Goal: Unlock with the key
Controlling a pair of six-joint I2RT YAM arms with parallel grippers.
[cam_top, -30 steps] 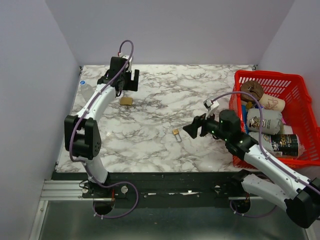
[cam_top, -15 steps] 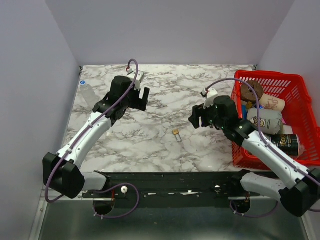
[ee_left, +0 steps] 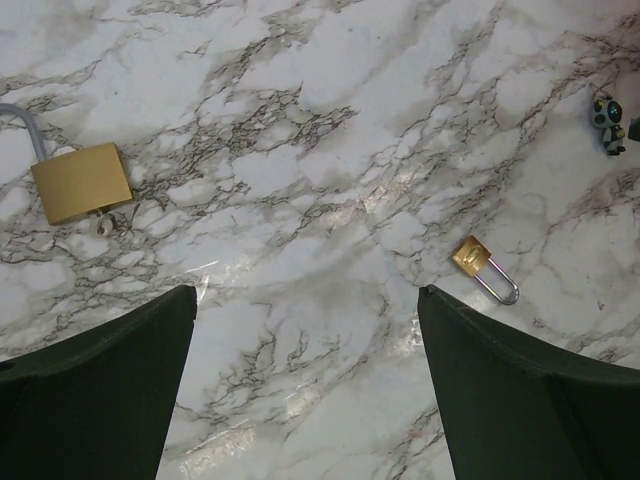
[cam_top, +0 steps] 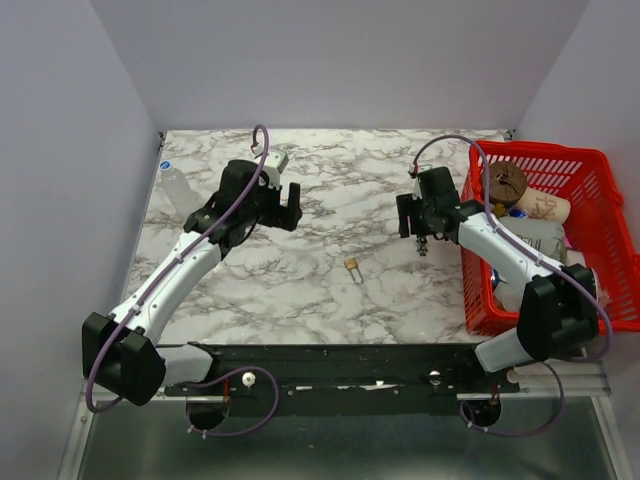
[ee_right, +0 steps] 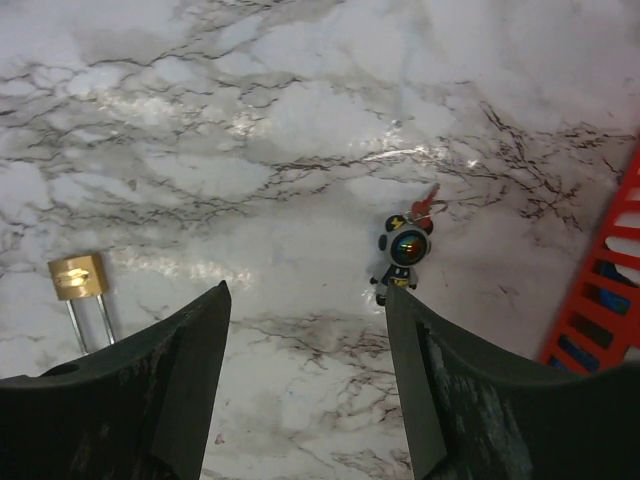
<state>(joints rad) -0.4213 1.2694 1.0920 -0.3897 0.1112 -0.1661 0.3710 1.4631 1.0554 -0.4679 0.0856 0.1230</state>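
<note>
Your left end effector (ee_left: 305, 400) hangs above the marble desk (cam_top: 340, 170) with its two dark fingers (ee_left: 95, 390) spread wide and nothing between them. Through its wrist camera, a large brass padlock (ee_left: 80, 182) lies flat on the desk ahead and to the left of the left finger, its shackle running off the frame edge. A small brass padlock (ee_left: 470, 255) lies ahead of the right finger, just beyond its tip. Far ahead and to the right of that end effector, near the frame corner, you can make out the keyring (ee_left: 607, 112). Your right end effector (ee_right: 305, 390) is also open: its fingers (ee_right: 130, 400) stand apart and grip nothing. In its wrist view the keyring, a little round-headed figure with a red tab at its top, lies on the desk just ahead of the inner edge of the right finger, not touched by either finger. The small padlock lies ahead of the left finger, its shackle pointing back toward that finger and partly hidden by it. A red basket (ee_right: 600, 290) shows to the right of the right finger. From above, the small padlock sits on the desk between your two end effectors, apart from both.
</note>
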